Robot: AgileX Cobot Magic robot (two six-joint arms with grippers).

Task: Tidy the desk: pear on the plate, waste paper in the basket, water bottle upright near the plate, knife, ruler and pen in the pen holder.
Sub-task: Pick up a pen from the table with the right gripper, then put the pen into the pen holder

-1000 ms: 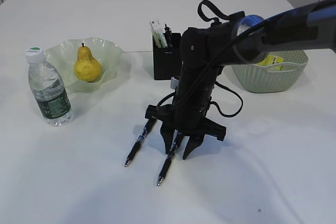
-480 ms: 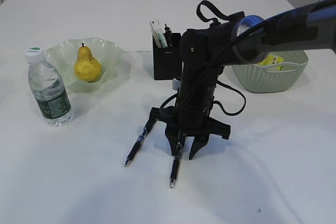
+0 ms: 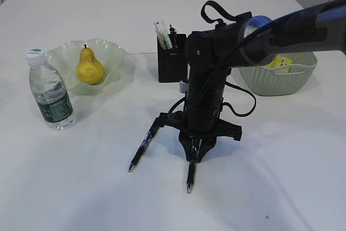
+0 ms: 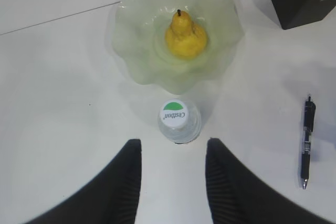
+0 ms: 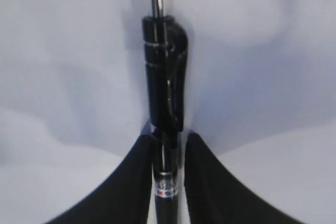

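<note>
Down at the table's middle, your right gripper point(image 3: 195, 152) pinches a black pen point(image 5: 165, 109) between nearly closed jaws. Your left gripper point(image 4: 172, 179) hangs half-open and empty above the upright water bottle point(image 4: 178, 121), beside the plate point(image 4: 137, 56) holding the pear point(image 4: 185, 36).

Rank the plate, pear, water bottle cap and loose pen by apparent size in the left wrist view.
1. plate, clearly the largest.
2. pen, longest after the plate, though thin.
3. pear.
4. water bottle cap, smallest; it sits nearer the camera than the pear, so this gap is uncertain.
</note>
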